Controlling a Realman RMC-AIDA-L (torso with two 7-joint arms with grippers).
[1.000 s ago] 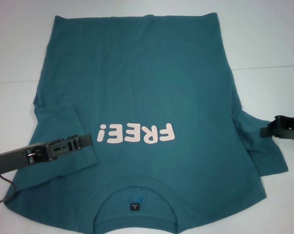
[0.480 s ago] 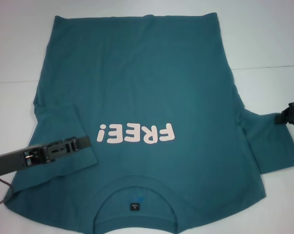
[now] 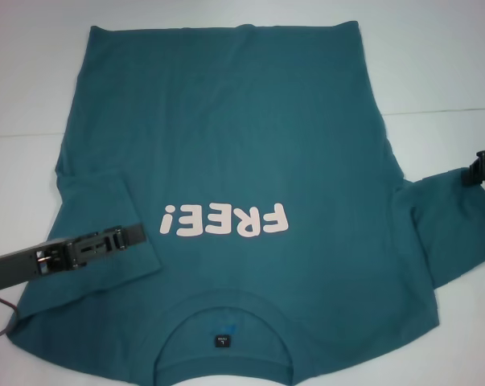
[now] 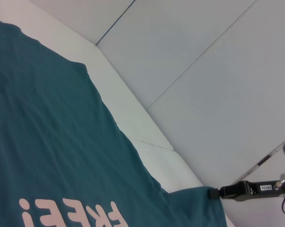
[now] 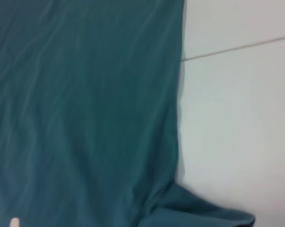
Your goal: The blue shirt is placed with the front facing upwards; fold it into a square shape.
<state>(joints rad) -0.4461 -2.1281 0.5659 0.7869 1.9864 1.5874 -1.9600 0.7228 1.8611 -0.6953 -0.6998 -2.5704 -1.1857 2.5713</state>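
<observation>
The blue shirt (image 3: 242, 137) lies front up on the white table, its collar (image 3: 224, 322) nearest me and the pale "FREE!" lettering (image 3: 226, 219) upside down. Its left sleeve (image 3: 97, 205) is folded inward onto the body. My left gripper (image 3: 141, 233) hovers at that sleeve's hem. The right sleeve (image 3: 447, 225) is spread outward, and my right gripper (image 3: 472, 172) is shut on its outer tip at the picture's right edge. The left wrist view shows the shirt (image 4: 47, 142) and the right gripper (image 4: 214, 193) pinching the cloth. In the right wrist view only shirt (image 5: 85, 94) and table appear.
Bare white table (image 3: 435, 64) surrounds the shirt, with a thin seam line (image 3: 443, 111) to the right. A dark cable (image 3: 1, 310) hangs under the left arm near the front left edge.
My right gripper has moved outward and away from me, pulling the right sleeve outward with its tip held up off the table. The left gripper has barely shifted.
</observation>
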